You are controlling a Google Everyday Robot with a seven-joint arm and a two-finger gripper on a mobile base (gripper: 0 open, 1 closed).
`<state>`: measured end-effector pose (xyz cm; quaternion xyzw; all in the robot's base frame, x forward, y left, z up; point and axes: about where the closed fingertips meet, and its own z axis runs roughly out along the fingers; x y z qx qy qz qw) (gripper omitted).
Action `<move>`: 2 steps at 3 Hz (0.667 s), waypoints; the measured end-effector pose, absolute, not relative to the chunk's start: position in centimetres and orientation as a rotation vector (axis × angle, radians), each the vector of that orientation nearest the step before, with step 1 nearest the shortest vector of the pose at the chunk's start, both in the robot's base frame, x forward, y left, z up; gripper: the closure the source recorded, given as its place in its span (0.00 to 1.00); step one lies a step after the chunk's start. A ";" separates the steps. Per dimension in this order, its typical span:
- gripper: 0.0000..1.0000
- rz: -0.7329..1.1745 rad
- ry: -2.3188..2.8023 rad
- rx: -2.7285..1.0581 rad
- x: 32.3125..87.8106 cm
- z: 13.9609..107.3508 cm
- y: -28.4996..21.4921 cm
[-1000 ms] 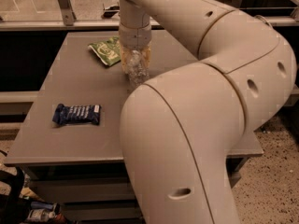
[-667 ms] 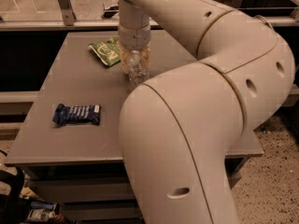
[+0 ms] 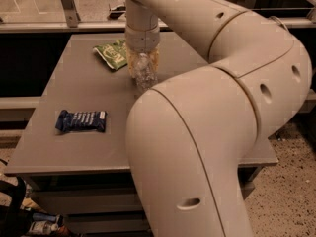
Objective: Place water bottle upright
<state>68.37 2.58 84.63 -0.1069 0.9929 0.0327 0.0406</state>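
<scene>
Water bottle (image 3: 144,77): clear ribbed plastic, seen from above and lying on its side, one end towards the camera, on the grey surface (image 3: 54,90) or very close to it; whether the two touch cannot be told. Its far part is hidden inside the end effector (image 3: 143,72), which points straight down from a cream-coloured cylindrical wrist. The pale, yellowish, translucent fingers (image 3: 131,63) sit narrow, pressed to either side of the bottle and holding it.

Just beyond and to the left of the bottle lies a flat green snack packet (image 3: 111,55), crinkled and glossy, one corner close to the end effector. Well to the left of the bottle and nearer the camera lies a dark blue wrapper (image 3: 81,121), oblong, flat, with a pale patch at its right end.

The smooth, rounded cream arm (image 3: 207,132), dotted with small oval holes, curves around from the right of the bottle and fills the foreground, covering the surface on that side. To the left of the bottle the matte top runs bare between the two packets and out to its straight left edge.

Behind the bottle a metal rail (image 3: 49,26) runs across. To the right of the bottle, past the arm, the floor (image 3: 291,181) is speckled. Below the surface, far left of the bottle, sits dark clutter too unclear to name.
</scene>
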 end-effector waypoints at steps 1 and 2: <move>1.00 0.123 2.927 -0.371 68.8 87.2 1.2; 1.00 0.137 2.839 -0.404 69.2 89.4 0.3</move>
